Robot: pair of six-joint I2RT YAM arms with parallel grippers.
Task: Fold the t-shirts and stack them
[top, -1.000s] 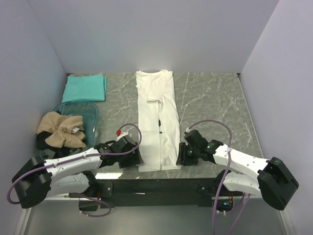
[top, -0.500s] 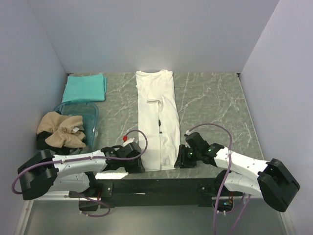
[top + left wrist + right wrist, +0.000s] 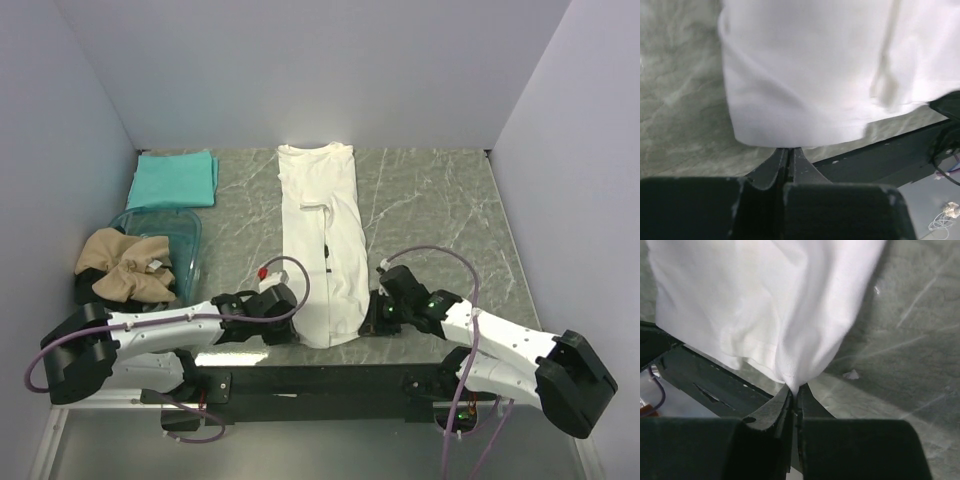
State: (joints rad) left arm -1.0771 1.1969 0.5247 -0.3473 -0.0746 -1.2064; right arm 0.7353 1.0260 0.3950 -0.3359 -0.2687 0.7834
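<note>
A white t-shirt (image 3: 322, 230), folded into a long strip, lies down the middle of the table with its collar at the far end. My left gripper (image 3: 293, 328) is shut on the near left corner of its hem; in the left wrist view the closed tips (image 3: 788, 150) meet the white cloth (image 3: 810, 75) at its edge. My right gripper (image 3: 368, 312) is shut on the near right corner, where a pinched fold of cloth (image 3: 765, 305) runs into the jaws (image 3: 796, 392). A folded teal t-shirt (image 3: 175, 178) lies at the back left. A crumpled tan t-shirt (image 3: 125, 265) sits in the bin.
The clear blue-tinted bin (image 3: 187, 235) stands at the left beside the wall. A black mounting rail (image 3: 320, 368) runs along the near edge just below the hem. Grey marble table (image 3: 430, 210) extends to the right of the shirt. A small white speck (image 3: 852, 374) lies near the right jaws.
Both grippers have closed on the hem corners. The left gripper slid right to the hem. The shirt's near end has drawn in narrower and rounder.
</note>
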